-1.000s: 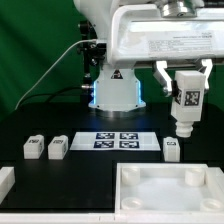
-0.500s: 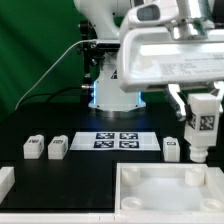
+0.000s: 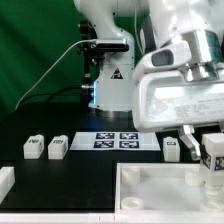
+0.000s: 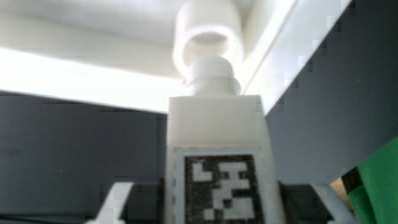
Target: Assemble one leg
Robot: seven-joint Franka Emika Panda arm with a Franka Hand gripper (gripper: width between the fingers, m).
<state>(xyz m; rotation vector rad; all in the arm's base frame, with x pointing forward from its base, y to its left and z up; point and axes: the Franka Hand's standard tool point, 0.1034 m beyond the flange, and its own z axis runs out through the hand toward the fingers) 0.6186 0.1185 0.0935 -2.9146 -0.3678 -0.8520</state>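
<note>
Change: over the last second the arm has swung toward the exterior view's right and sunk lower, so the leg [image 3: 213, 157] no longer hangs above the open bench [image 3: 85, 180] but over the right part of the tray-like piece [image 3: 150, 172]
Meaning: the carry looks nearly done; what probably remains is lining the leg up with a corner recess and seating it
Fingers [image 3: 190, 143]: closed on the leg's block, one on each side, with the tag face showing between them
Leg position: upright and off the bench, its lower end at the tray's right edge (the frame border cuts it off, so contact cannot be judged)
Leg shape: in the wrist view a squared white block [image 4: 217, 150] with a black-and-white tag narrows to a rounded, ribbed stem, blurred but peg-like
Tray: smooth matte white plastic, raised rim, rounded recesses
Spare legs [image 3: 57, 148]: three small white tagged blocks lying on the bench, two at the exterior view's left, one just beside the marker board [image 3: 117, 140]
Bench surface: flat matte black
</note>
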